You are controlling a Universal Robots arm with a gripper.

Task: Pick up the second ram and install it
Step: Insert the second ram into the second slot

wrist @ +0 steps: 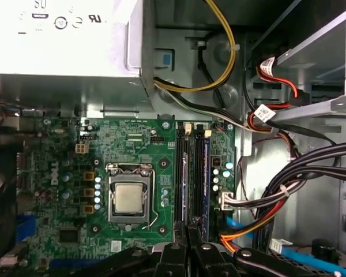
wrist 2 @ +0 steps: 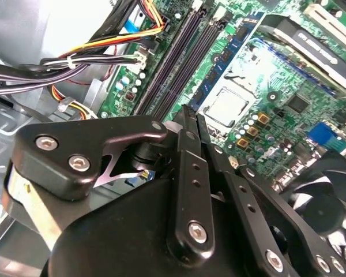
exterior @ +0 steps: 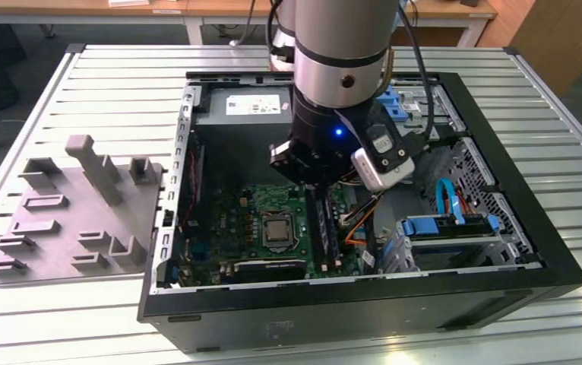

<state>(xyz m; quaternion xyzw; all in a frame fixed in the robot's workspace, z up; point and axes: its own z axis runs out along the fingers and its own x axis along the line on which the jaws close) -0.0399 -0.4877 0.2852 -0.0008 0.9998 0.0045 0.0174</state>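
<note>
Where the arm dips into the open computer case (exterior: 372,319) in the exterior view, the gripper (exterior: 314,187) hangs low over the motherboard (exterior: 240,220), right at the long memory slots (exterior: 324,228) on the exterior view's right of the processor socket (exterior: 273,230). A grey holder block (exterior: 73,213) lies on the slatted table (exterior: 68,319) beside the case.

In the second wrist view the fingers (wrist 2: 187,167) are pinched almost together on the second ram (wrist 2: 219,72), whose blue-green board extends from their tips along the slot nearest the socket.

In the first wrist view the second ram (wrist: 184,173) shows edge-on, in line with the fingertips. Whether it is fully seated I cannot tell. Another blue stick (wrist: 206,173) sits in a slot farther from the socket.
</note>
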